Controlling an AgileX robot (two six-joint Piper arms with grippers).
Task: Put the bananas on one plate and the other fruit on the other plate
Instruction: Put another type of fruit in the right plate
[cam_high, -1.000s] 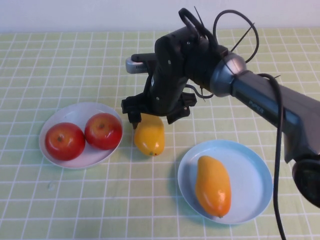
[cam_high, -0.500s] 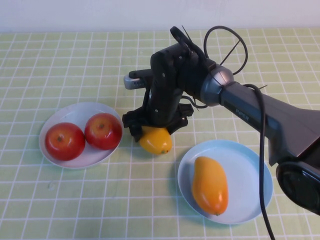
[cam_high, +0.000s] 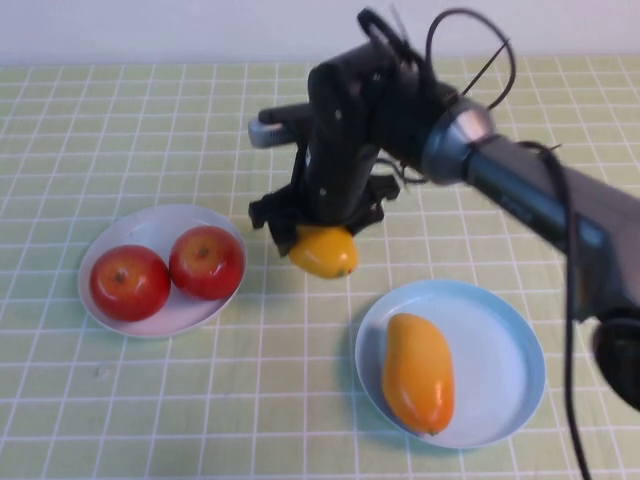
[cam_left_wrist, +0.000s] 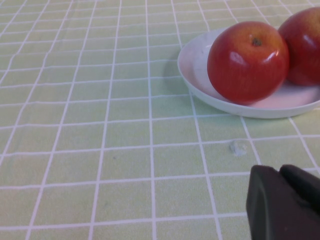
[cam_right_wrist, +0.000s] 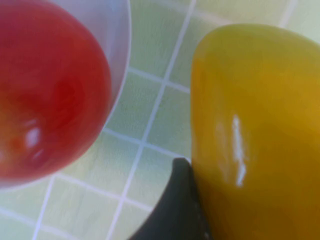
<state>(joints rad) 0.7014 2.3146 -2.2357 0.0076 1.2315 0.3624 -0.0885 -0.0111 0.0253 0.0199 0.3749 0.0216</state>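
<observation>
We see the right gripper (cam_high: 320, 232) clenched on one yellow-orange mango (cam_high: 323, 251), holding it above the green checked tablecloth (cam_high: 200, 400) between the white plate (cam_high: 150, 228) with two red apples (cam_high: 207, 262) and the light blue plate (cam_high: 500, 345), where the second mango (cam_high: 418, 372) lies. The left gripper (cam_left_wrist: 285, 205) sits low near the white plate; its fingers are shut.

Right end effector (cam_high: 318, 222) black, grey arm, silver joint, black looped cables; left end effector (cam_left_wrist: 285, 202) black
</observation>
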